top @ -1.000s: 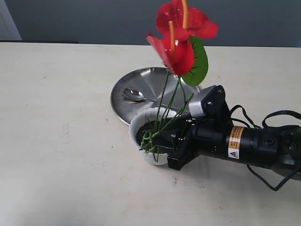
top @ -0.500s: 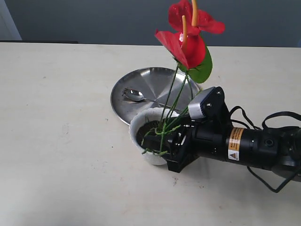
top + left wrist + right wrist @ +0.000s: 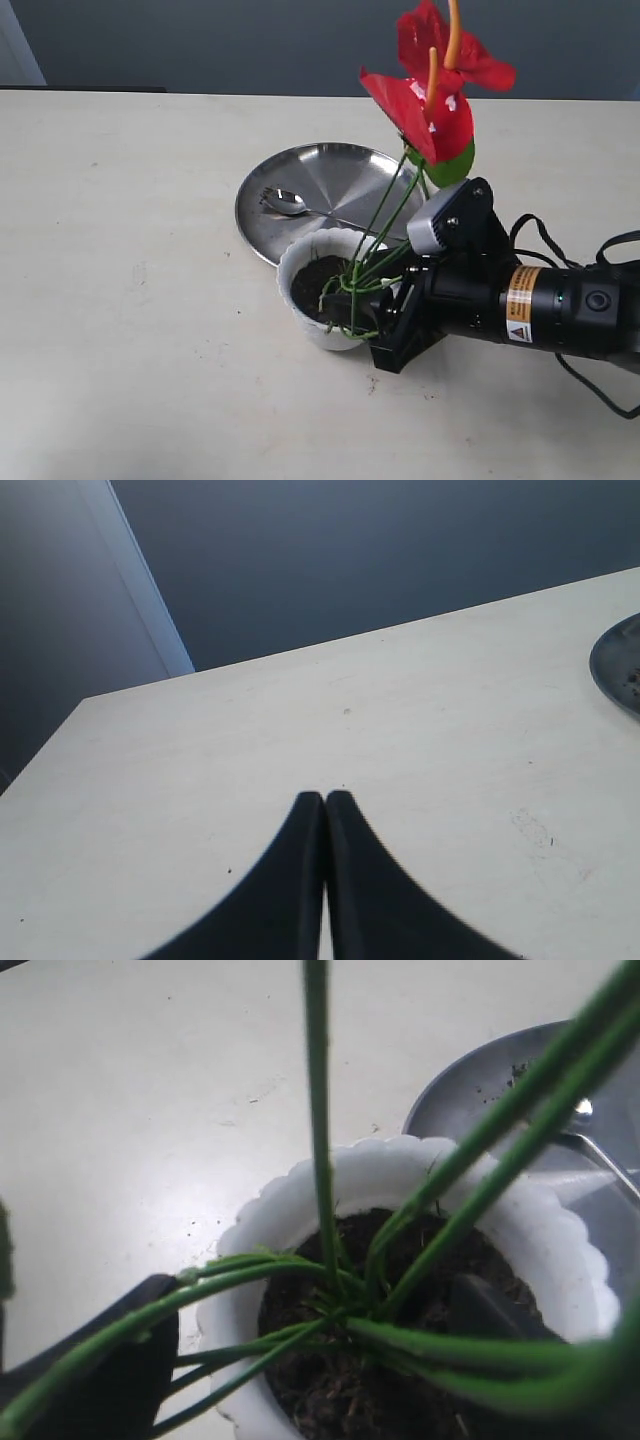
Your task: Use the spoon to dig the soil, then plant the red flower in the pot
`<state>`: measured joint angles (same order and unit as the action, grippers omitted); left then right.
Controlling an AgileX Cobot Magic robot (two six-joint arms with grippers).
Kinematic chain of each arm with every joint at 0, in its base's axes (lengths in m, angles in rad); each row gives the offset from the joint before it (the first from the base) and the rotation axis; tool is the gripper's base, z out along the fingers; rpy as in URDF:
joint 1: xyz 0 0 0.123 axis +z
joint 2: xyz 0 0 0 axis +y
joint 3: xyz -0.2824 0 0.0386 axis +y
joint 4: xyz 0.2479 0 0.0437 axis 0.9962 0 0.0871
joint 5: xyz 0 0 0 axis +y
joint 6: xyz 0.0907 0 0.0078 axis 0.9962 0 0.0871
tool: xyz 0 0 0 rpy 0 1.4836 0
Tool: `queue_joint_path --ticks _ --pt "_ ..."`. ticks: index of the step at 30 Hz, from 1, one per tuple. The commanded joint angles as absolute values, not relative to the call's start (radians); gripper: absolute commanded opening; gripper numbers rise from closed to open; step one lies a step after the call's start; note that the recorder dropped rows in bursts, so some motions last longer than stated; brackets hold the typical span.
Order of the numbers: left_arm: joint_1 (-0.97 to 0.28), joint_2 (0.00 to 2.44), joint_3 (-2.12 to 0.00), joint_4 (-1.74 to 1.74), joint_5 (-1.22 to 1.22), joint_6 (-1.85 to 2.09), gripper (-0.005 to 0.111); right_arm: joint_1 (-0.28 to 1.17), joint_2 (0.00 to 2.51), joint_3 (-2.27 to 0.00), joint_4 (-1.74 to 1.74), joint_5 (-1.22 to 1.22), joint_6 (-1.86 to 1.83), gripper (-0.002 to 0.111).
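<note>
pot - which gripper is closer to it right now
Right. The right gripper is at the pot, by the flower stems; the left gripper is shut over bare table, pot out of its view.

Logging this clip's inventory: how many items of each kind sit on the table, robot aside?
red flower: 1
pot, holding soil: 1
spoon: 1
steel plate: 1
Total: 4

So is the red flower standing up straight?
No, tilted. The red flower leans right from the soil in the pot.
</note>
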<state>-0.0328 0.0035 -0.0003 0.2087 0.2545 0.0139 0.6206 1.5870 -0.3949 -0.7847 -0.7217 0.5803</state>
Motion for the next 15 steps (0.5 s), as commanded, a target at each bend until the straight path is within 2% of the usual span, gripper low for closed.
queue_joint_path --ticks 1,15 --pt "-0.032 0.0 0.0 0.204 0.244 0.011 0.0 0.618 1.581 -0.381 -0.829 -0.608 0.62 0.072" --pt "-0.032 0.0 0.0 0.204 0.244 0.011 0.0 0.618 1.581 -0.381 -0.81 -0.608 0.631 0.072"
